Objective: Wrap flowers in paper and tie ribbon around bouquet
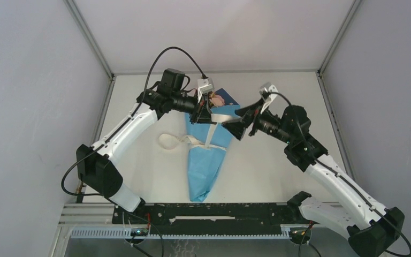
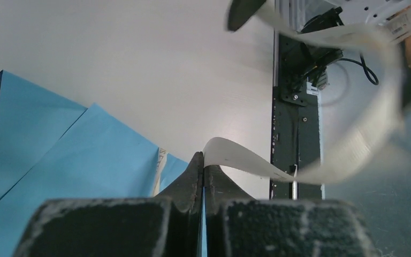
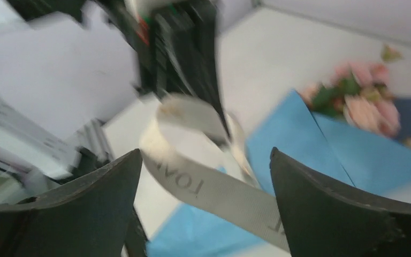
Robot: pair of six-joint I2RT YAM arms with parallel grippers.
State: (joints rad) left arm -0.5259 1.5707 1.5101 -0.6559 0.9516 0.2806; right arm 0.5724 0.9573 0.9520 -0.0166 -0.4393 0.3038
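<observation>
Left wrist view: my left claw [image 2: 203, 160] pinches the flat, woven cream ribbon [image 2: 246, 160], which loops over the smooth blue cone-shaped bouquet [image 1: 206, 160] lying on the white table [image 1: 278, 171]. My right claw [image 3: 204, 160] stands spread, the ribbon passing between its fingers.

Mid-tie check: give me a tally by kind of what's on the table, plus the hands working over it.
bouquet in blue paper: 1
ribbon, cream: 1
hands: 2 (left hand shut on the ribbon, right hand open around it)
Total: 4
</observation>
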